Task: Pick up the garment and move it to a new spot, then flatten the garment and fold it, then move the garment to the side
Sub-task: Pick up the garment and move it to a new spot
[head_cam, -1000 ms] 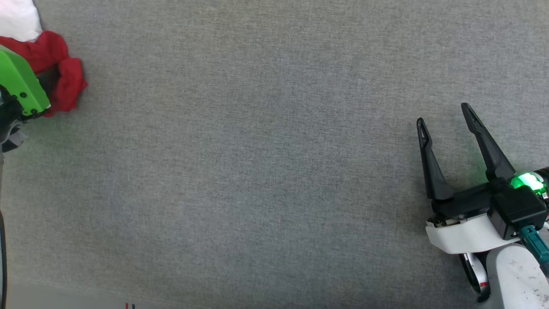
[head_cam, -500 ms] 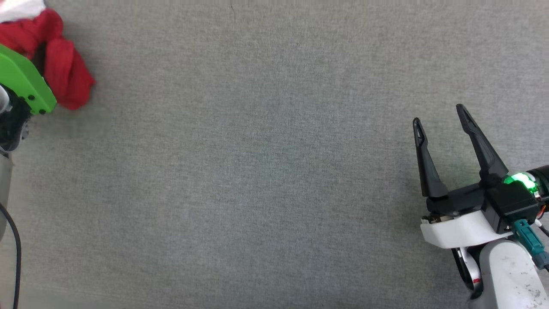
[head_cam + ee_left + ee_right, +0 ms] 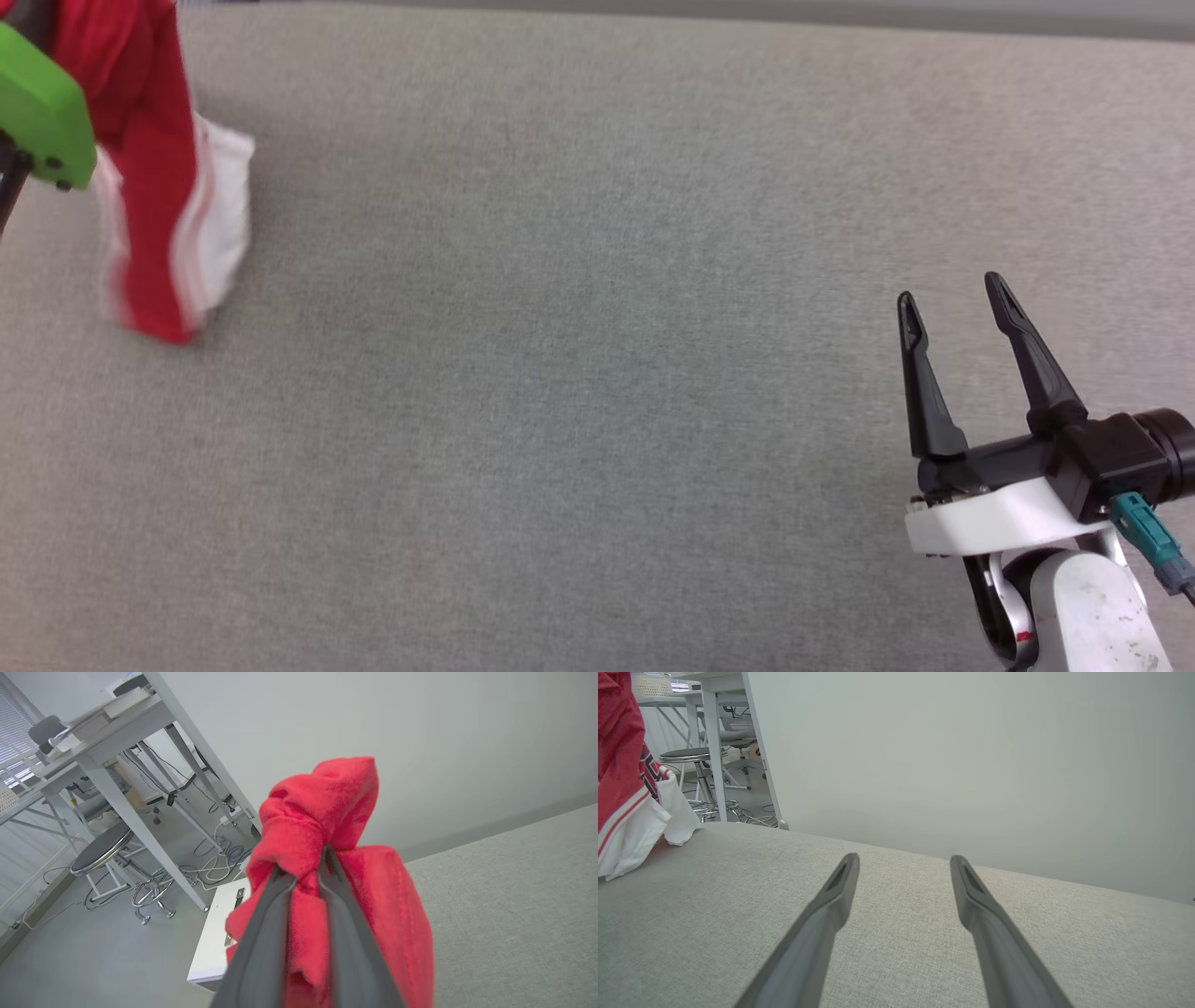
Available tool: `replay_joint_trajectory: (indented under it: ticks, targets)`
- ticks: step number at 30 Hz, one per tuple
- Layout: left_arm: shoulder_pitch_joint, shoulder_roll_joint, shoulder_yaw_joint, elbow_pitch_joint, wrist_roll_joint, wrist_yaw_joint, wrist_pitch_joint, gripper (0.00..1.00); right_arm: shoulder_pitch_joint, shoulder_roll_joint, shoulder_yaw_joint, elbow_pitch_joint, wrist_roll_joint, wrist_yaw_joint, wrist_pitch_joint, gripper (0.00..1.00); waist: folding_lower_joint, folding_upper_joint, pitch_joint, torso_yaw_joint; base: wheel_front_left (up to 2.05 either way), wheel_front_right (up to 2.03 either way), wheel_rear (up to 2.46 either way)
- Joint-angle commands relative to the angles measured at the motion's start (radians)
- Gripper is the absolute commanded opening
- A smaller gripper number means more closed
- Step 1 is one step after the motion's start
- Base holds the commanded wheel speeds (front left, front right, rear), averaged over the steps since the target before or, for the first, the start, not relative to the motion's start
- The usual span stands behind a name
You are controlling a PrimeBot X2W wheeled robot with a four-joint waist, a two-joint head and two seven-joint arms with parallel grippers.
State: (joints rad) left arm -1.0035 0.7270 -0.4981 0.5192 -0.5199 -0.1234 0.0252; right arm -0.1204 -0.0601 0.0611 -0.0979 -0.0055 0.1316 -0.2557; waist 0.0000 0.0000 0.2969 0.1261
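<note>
left gripper (image 3: 303, 861) tight on garment (image 3: 327, 802)

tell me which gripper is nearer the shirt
Left. The left gripper is shut on a bunch of the shirt, touching it. The right gripper is open and well apart from it, far across the grey surface.

1 garment (image 3: 140, 233) is hanging. 2 grippers are showing: the left gripper (image 3: 303, 863) and the right gripper (image 3: 949, 289). 1 grey surface (image 3: 560, 373) is lying beneath them, and 1 round stool (image 3: 100, 847) is standing beyond.
</note>
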Motion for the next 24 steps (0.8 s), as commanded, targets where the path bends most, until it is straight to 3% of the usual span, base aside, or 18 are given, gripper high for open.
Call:
replay_joint_trajectory:
  ticks: [1,14,19,24]
  targets:
    - [-0.025,-0.006,-0.009,-0.020,0.006,0.002,-0.008,0.00,0.012,0.007,-0.003,0.004,0.012,-0.001,-0.006,1.00,0.0000,0.0000,-0.089,-0.061,0.00,0.00,0.00]
    - [-0.172,-0.101,-0.137,-0.103,0.079,-0.005,-0.051,0.00,0.057,0.010,-0.067,0.005,0.090,-0.001,-0.006,1.00,0.0000,0.0000,-0.166,-0.261,0.00,0.00,0.00]
    - [-0.166,-0.184,-0.193,-0.085,0.049,-0.006,-0.098,0.00,0.075,0.010,-0.115,0.007,0.104,-0.001,-0.006,1.00,0.0000,0.0000,-0.182,-0.321,0.00,0.00,0.00]
    - [-0.051,-0.279,-0.254,-0.086,0.000,-0.004,-0.148,0.00,0.091,0.010,-0.138,0.011,0.106,-0.001,-0.006,1.00,0.0000,0.0000,-0.201,-0.356,0.00,0.00,0.00]
